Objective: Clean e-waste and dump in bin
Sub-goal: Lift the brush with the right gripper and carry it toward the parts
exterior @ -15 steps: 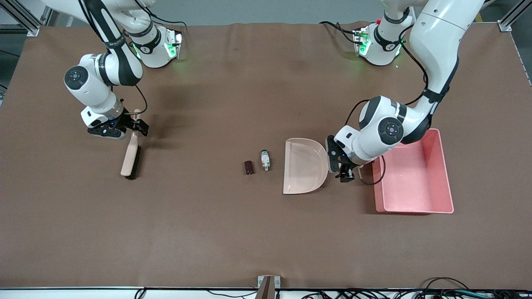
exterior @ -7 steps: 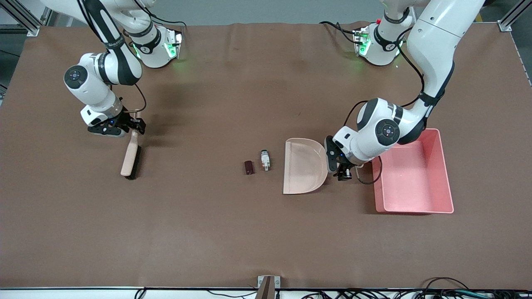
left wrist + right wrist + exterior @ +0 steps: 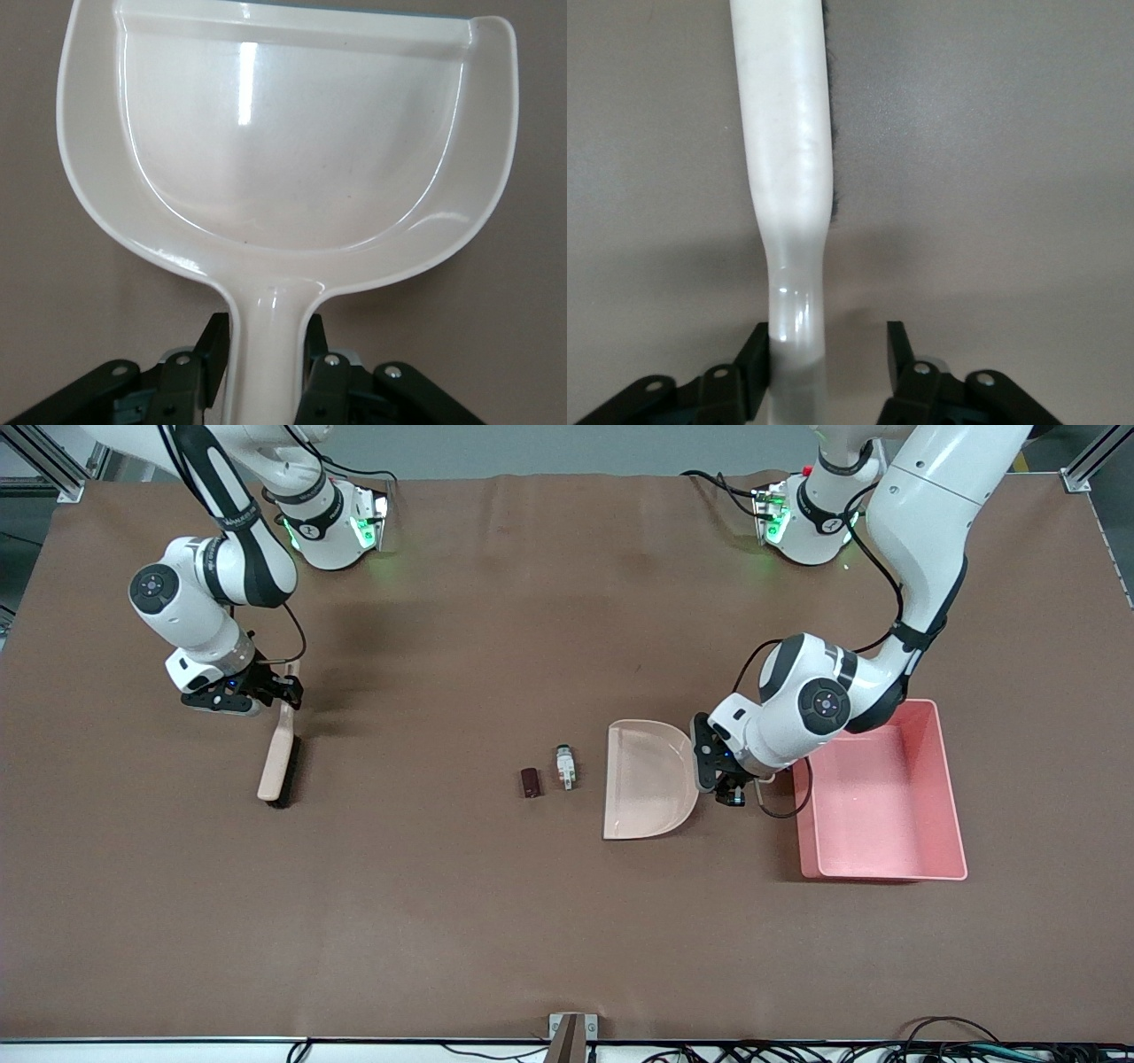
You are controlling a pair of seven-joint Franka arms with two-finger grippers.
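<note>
Two tiny, light, hard e-waste (image 3: 547,774) bits just beside dustpan (image 3: 647,779), better swept than pinched; left gripper (image 3: 268,359) clamped on its handle, right gripper (image 3: 828,354) half-closed around brush (image 3: 277,753) handle, one finger touching.

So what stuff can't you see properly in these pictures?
- Dustpan handle: in the front view the left arm hides it.
- Left gripper: left wrist view's edge cuts off everything but the fingers, which press the handle on both sides.
- Brush bristles: right wrist view shows only a thin dark strip beside the handle.
- Right gripper: one finger touches the handle, the other stands clear of it.
- White-grey component: too small to read.
</note>
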